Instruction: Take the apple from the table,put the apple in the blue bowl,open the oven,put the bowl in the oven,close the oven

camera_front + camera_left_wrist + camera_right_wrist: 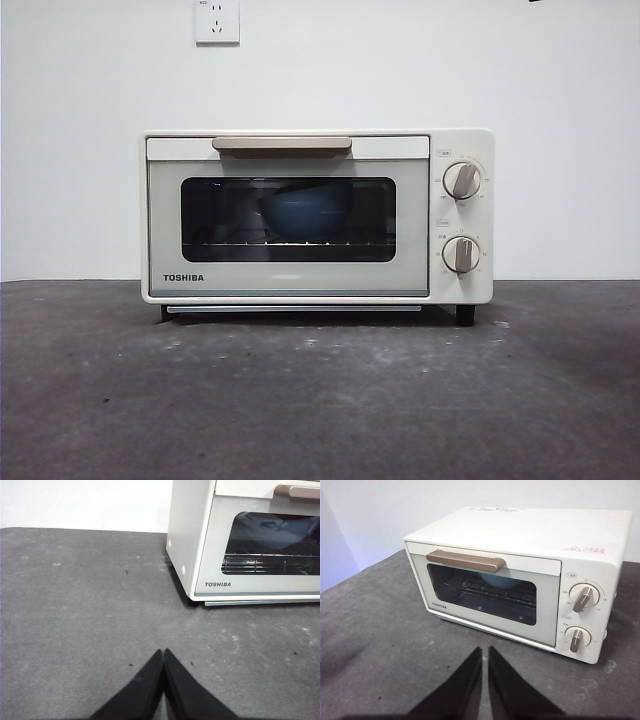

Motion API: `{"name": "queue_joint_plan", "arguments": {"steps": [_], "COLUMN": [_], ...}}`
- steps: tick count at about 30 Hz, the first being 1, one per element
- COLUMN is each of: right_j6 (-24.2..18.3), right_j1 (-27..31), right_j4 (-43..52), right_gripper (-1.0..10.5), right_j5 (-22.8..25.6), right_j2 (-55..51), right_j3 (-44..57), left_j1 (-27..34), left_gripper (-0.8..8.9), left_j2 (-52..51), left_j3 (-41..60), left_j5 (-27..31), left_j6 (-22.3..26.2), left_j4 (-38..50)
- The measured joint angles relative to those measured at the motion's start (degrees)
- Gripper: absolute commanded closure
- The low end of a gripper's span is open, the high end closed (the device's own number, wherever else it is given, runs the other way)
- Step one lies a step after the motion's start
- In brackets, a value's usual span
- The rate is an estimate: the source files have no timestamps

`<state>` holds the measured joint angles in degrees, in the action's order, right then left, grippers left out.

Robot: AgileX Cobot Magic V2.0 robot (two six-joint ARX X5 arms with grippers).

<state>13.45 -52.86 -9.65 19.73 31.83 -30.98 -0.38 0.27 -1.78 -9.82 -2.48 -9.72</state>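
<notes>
On the table (320, 400), the shut oven (290, 215) held the bowl (300, 212); left gripper (163, 652) and right gripper (485, 650) hovered before it, both closed, empty.

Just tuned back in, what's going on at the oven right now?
Nothing is being handled. The oven stands on the table with its door closed, and the blue bowl sits on the rack inside, seen through the glass. The apple cannot be made out through the glass. The left gripper and the right gripper hang over the table in front of the oven, jaws together and empty.
</notes>
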Motion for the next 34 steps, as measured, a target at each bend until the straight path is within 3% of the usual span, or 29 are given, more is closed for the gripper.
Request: {"name": "queue_joint_plan", "arguments": {"steps": [14,17,22,24,29,34], "right_j6": [-1.8,-3.8,-6.8,-8.1,-10.9,-12.1], "right_j1": [2.1,7.9,22.4,28.5,40.0,45.9], "right_j4": [-0.4,-0.4,-0.9,-1.5,-0.1,4.1], "right_gripper": [9.4,9.4,9.4,9.4,9.4,9.4], "right_j5": [-0.5,-4.7,-21.4,-25.4,-28.3,-28.6], "right_j2": [-2.4,-4.9,-8.4,-10.3,-17.2,-23.5], "right_j3": [0.0,0.0,1.8,3.4,8.5,15.9], "left_j1": [0.0,0.0,0.0,0.0,0.0,0.0], "left_gripper": [8.06,8.06,8.06,8.06,8.06,8.06], "left_j2": [0.0,0.0,0.0,0.0,0.0,0.0], "left_j3": [0.0,0.0,0.0,0.0,0.0,0.0], "left_j5": [0.0,0.0,0.0,0.0,0.0,0.0], "left_j6": [0.0,0.0,0.0,0.0,0.0,0.0], "left_j4": [0.0,0.0,0.0,0.0,0.0,0.0]}}
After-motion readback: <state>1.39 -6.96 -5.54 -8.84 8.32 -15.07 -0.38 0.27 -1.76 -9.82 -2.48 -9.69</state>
